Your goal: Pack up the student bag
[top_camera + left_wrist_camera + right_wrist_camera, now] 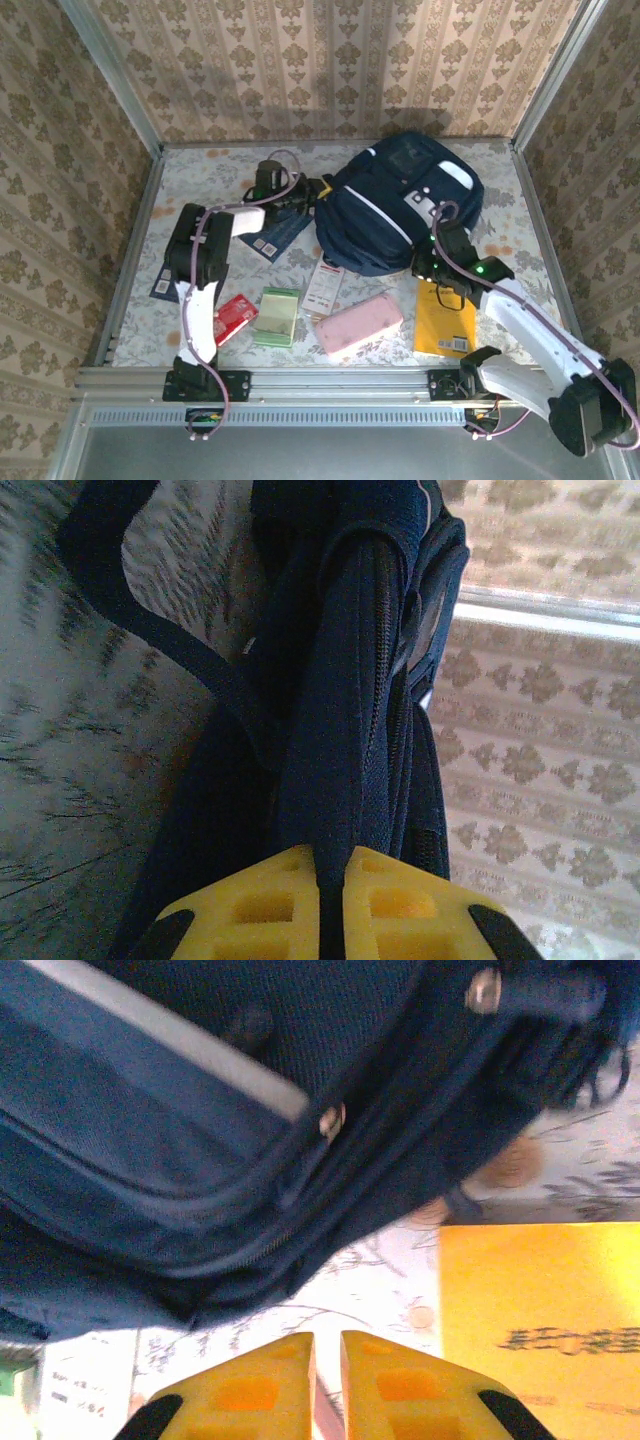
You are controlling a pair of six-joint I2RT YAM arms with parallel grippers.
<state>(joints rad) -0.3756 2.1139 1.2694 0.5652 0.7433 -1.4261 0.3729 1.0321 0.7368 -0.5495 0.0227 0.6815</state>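
I see the floral desk carrying the bag. A white leaflet lies at the bag's near edge. Nearer me than the bag are a pink case and a yellow book. Near-left of the bag are a green pad and a red packet. A blue booklet lies just left of the bag.

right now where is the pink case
In the top view, the pink case lies near the middle of the table's near edge, between the green notebook and the yellow book, in front of the student bag.
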